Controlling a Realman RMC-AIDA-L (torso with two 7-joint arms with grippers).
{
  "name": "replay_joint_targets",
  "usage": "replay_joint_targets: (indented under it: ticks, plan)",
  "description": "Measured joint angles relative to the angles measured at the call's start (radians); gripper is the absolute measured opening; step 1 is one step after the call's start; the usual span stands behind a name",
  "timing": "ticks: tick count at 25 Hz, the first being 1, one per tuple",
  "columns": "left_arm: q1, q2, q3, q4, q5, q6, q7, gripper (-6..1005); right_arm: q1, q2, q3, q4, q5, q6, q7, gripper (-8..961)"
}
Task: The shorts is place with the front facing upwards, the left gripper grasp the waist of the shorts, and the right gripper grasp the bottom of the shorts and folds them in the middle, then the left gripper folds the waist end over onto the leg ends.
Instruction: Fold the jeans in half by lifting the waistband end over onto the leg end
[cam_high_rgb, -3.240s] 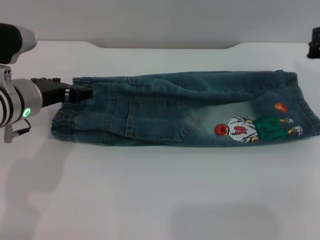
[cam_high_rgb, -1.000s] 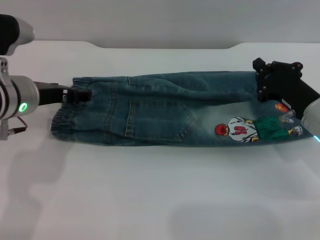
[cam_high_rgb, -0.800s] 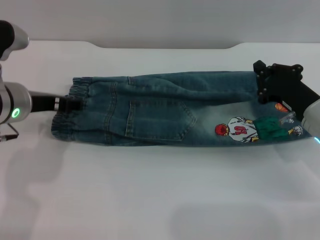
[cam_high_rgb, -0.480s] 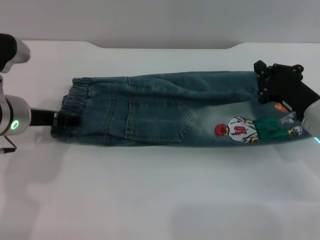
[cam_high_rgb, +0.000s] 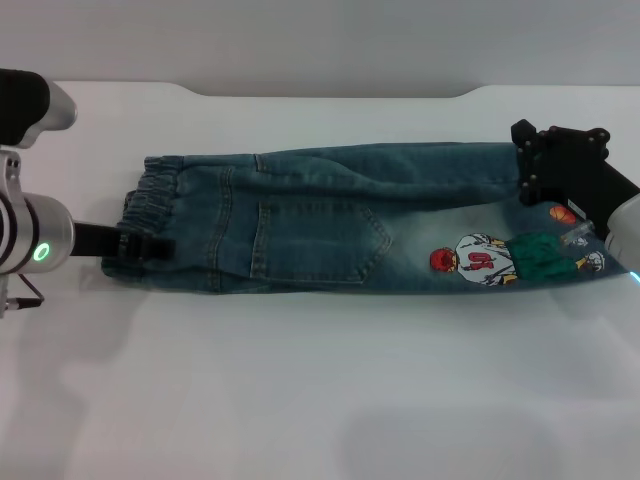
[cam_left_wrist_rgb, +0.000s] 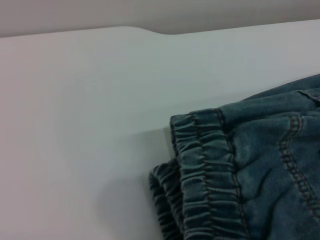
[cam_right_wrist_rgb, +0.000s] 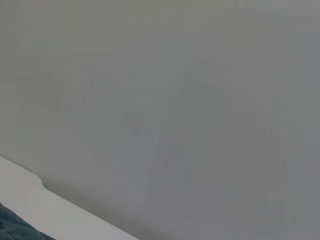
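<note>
- Against the view from 3.2 s ago, the left claw (cam_high_rgb: 150, 246) has come off the far corner of the waistband and now sits low at the near corner of it, on the counter's (cam_high_rgb: 320, 400) left side.
- It seems to have the gathered waistband (cam_high_rgb: 142, 215) pinched at that near corner; the black fingers merge with the dark denim, so how far they stand apart cannot be told.
- The right claw (cam_high_rgb: 528, 170), which was only a dark corner at the counter's far right edge back then, now rests over the far edge of the leg ends (cam_high_rgb: 560, 225). Whether it grips the cloth or just lies on it cannot be told.
- The shorts (cam_high_rgb: 340, 225) lie folded lengthwise, back side up, stretched across the middle of the counter with the waist to the left and the hems to the right; they have hardly shifted.
- The cartoon figure (cam_high_rgb: 500, 258) wears a white shirt with red characters that read roughly like "64"; an orange ball (cam_high_rgb: 562, 212) sits near the right claw.
- The right arm covers the hem corner, and the picture's right edge cuts the hems off.
- The left wrist view shows only the waistband (cam_left_wrist_rgb: 205, 185) on the counter; the right wrist view shows mostly a pale wall.
</note>
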Motion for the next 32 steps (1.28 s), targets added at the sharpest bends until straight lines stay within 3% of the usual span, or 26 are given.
replay_joint_targets:
  ticks: [22,27,32]
  plan:
    - [-0.016,0.003,0.043,0.008,0.003,-0.015,0.012,749,-0.007,-0.002,0.000,0.027,0.000,-0.006,0.000,-1]
    - [-0.011,0.003,0.048,0.005,0.001,-0.018,0.020,555,-0.009,-0.002,0.001,0.029,0.000,-0.006,0.000,0]
    - [0.007,0.002,0.048,-0.036,-0.002,-0.018,0.022,516,-0.012,-0.002,0.001,0.030,0.000,-0.006,0.001,0]
